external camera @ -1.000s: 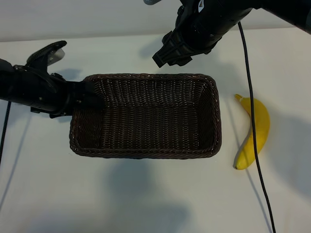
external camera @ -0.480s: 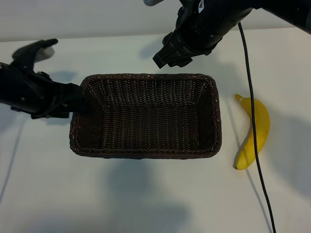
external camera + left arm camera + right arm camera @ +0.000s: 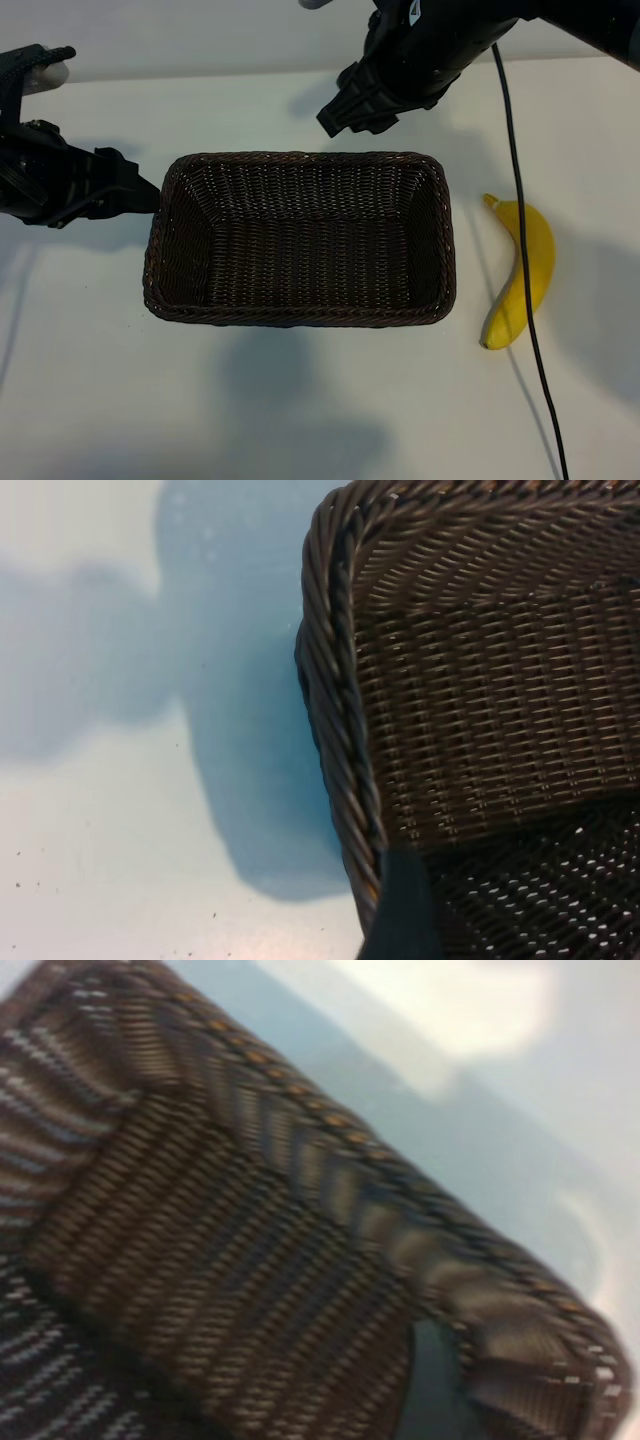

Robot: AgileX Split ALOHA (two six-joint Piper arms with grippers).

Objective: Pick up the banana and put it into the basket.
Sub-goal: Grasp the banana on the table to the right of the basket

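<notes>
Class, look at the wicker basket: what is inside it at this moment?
Nothing lies inside the basket; only its bare woven floor shows. The banana lies on the table to its right, crossed by a black cable. No part of the floor is covered.

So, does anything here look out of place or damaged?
One oddity: a black cable from the right arm runs across the banana lying on the table right of the basket. It could hinder a grasp. The basket sits upright, empty, undamaged.
</notes>
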